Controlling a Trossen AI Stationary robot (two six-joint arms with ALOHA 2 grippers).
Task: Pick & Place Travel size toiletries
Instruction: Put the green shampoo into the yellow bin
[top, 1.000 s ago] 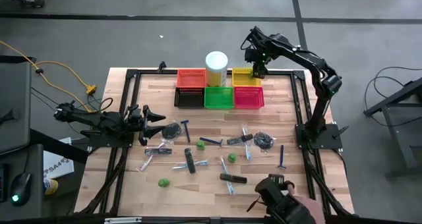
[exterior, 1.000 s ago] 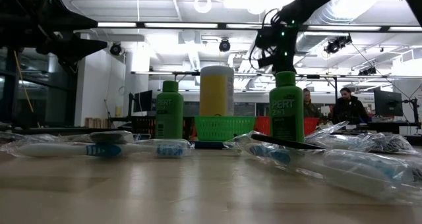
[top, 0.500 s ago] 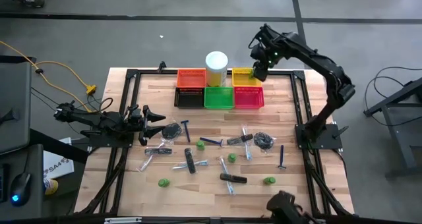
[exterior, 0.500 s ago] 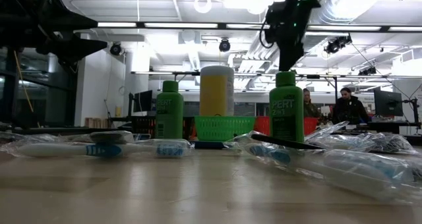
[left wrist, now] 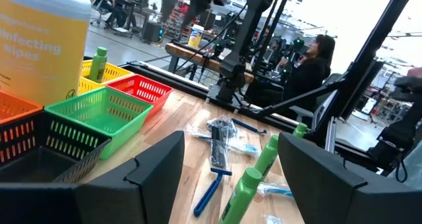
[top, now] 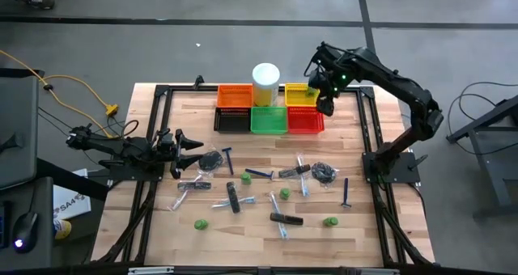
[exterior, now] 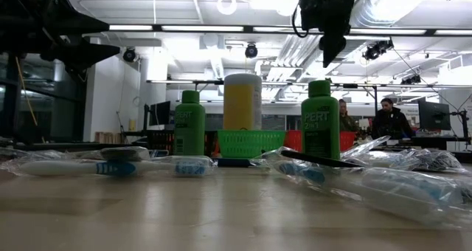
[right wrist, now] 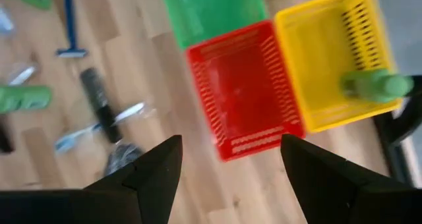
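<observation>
From above, your right gripper (top: pixel 325 103) has swung off the yellow basket (top: pixel 299 95) at upper centre and now sits over the red basket's (top: pixel 305 120) right end, fingers apart and empty. A hand that was at the bottom edge a second ago is gone, and a green bottle (top: pixel 330 222) now stands at lower right that was not there before. So one drop looks finished and the pile has been topped up. The remaining toiletries (top: pixel 267 186) are spread across the middle and lower table, well below the right gripper. Your left gripper (top: pixel 188 141) waits at the left edge, open, near a dark coiled bundle (top: pixel 211 160).

At table height, the right arm's gripper (exterior: pixel 324 15) is high at the top, above a standing green bottle (exterior: pixel 321 122). Wrapped toothbrushes (exterior: pixel 110 164) lie in the foreground.

Your left wrist camera shows its two fingers (left wrist: pixel 128 181) spread, with a blue razor (left wrist: pixel 212 188) and green bottles (left wrist: pixel 247 184) ahead.

Your right wrist camera looks down past parted fingers (right wrist: pixel 148 168) at the red basket (right wrist: pixel 244 89); a green bottle (right wrist: pixel 376 85) lies in the yellow basket (right wrist: pixel 323 59) at right.
</observation>
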